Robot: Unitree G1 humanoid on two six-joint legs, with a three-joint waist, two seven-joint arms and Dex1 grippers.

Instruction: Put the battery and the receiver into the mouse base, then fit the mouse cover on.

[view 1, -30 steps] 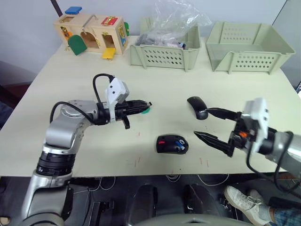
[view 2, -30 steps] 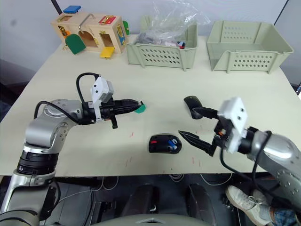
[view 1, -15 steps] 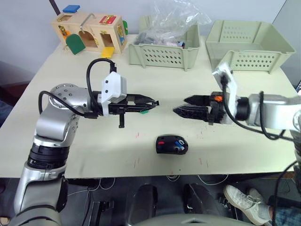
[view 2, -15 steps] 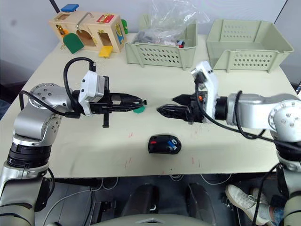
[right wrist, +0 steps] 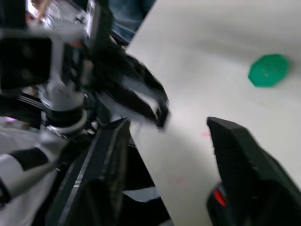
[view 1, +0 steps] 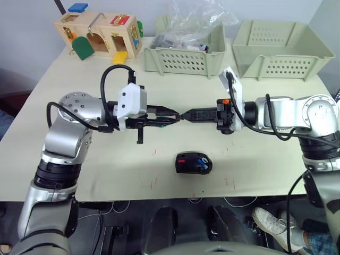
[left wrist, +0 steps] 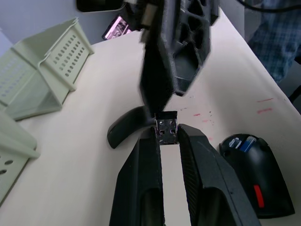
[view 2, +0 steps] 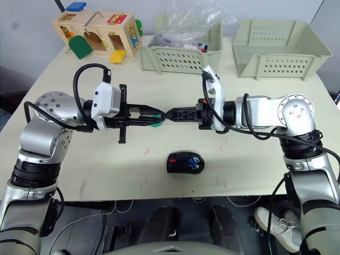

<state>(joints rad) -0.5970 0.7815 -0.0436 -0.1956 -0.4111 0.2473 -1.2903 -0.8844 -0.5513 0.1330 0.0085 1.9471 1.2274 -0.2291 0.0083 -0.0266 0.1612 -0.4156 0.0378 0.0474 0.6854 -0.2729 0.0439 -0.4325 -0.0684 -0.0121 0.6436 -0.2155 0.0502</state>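
Nearest you, the black oval mouse base [view 1: 194, 162] with red patch and blue battery [view 1: 202, 161] inside sits near the worktop [view 1: 79, 175] edge. Above it, your left hand [left wrist: 168, 136] pinches the tiny metal receiver [left wrist: 166, 130]: light, slick, easily dropped. Your right hand [view 1: 187, 115], spread open, meets it tip-to-tip. Beyond lies open room.

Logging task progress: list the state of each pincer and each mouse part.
Left pincer: shut on the receiver, raised over the table.
Right pincer: open, tips meeting the left pincer's tips.
Receiver: gripped at the left pincer's tips, not yet in the base.
Base: on the table, uncovered.
Battery: lying in the base's hollow.
Cover: off, lying on the table.
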